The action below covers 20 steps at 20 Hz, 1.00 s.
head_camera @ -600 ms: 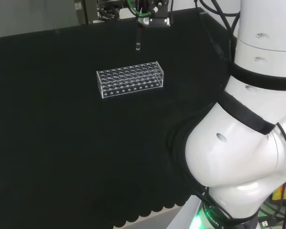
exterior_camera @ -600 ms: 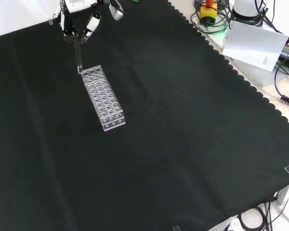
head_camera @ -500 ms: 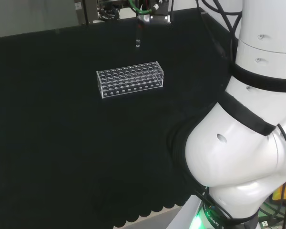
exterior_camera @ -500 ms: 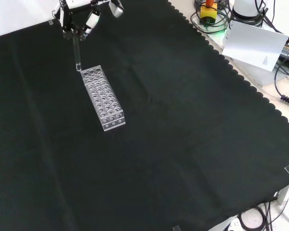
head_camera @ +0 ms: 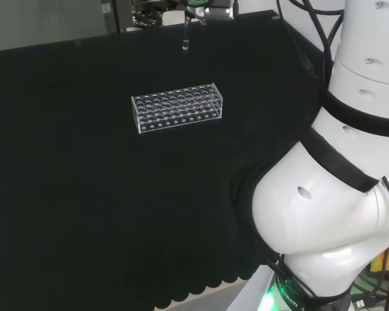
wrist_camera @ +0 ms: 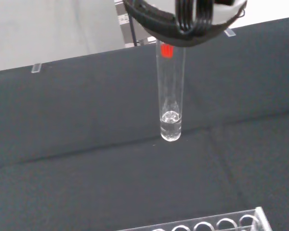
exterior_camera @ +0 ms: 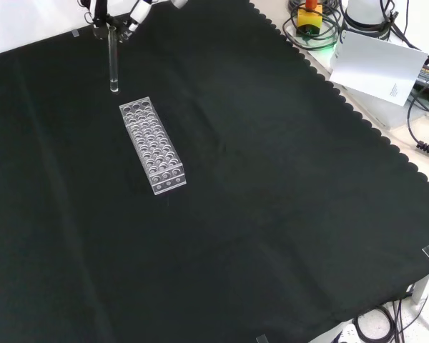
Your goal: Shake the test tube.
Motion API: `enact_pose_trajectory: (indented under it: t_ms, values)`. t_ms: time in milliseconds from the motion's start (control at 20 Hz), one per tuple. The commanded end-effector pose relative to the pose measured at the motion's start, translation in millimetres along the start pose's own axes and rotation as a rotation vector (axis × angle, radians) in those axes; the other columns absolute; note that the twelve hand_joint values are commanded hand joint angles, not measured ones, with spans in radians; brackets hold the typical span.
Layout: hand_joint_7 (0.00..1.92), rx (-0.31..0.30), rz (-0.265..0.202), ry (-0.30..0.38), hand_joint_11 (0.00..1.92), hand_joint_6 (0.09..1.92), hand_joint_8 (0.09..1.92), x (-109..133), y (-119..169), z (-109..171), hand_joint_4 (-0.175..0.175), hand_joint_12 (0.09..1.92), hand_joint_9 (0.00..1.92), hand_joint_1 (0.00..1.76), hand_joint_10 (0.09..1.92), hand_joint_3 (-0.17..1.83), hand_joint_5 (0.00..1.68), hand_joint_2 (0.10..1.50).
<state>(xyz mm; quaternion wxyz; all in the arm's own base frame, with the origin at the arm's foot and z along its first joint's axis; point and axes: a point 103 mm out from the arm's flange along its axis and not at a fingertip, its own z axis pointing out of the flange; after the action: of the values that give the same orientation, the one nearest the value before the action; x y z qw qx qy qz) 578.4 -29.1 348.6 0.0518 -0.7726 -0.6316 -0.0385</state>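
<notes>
- A clear glass test tube (exterior_camera: 114,68) hangs upright at the upper left of the front view, its rounded bottom clear of the black cloth (exterior_camera: 272,214) and just beyond the far end of the rack below it.
- In the wrist view the test tube (wrist_camera: 171,96) shows a small pool of clear liquid at its rounded base and a red mark near its top, where it passes behind dark parts of the hand.
- In the head view the test tube (head_camera: 185,35) appears at the top centre of the frame, a thin pale line above the cloth and apart from the rack.
- The hand (exterior_camera: 114,18), black and white, enters at the top edge of the front view with its fingers closed round the top of the tube, pinching it from both sides; how much of the tube they cover is hard to make out at that edge.
- In the head view a part of the hand (head_camera: 211,9) sits at the very top of the frame, directly over the tube.
- A clear plastic test tube rack (exterior_camera: 152,145), with rows of round holes, lies on the cloth in the upper left quarter of the front view, running diagonally down and to the right.
- The same rack (head_camera: 177,107) lies left of centre in the upper half of the head view; its far edge (wrist_camera: 207,225) shows in the wrist view.
- The arm's white links (head_camera: 337,194) stand along the right side of the head view.
</notes>
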Motion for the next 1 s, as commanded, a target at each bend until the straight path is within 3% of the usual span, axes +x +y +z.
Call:
enact_pose_trajectory:
  t_ms: [50, 400, 550, 750, 1000]
  values:
    - [1.31, 0.0, -0.068, 0.05, 0.7, 0.29, 0.84, 37.1, -10.9, -1.7, -0.175, 1.25, 1.27, 1.42, 0.37, 0.0, 1.27, 0.98]
    - [1.31, -0.005, -0.181, 0.115, 0.7, 0.29, 0.84, 99.5, -20.9, -10.3, -0.175, 1.25, 1.27, 1.42, 0.37, 0.0, 1.27, 0.98]
    - [1.31, -0.011, -0.202, 0.121, 0.7, 0.29, 0.84, 110.0, -22.7, -13.8, -0.175, 1.25, 1.27, 1.42, 0.37, 0.0, 1.27, 0.98]
    - [1.31, -0.009, -0.182, 0.1, 0.7, 0.29, 0.84, 99.2, -21.5, -13.1, -0.175, 1.25, 1.27, 1.42, 0.37, 0.0, 1.27, 0.98]
    - [1.31, 0.006, -0.09, 0.033, 0.7, 0.29, 0.84, 52.6, -17.5, -6.2, -0.175, 1.25, 1.27, 1.42, 0.37, 0.0, 1.27, 0.98]
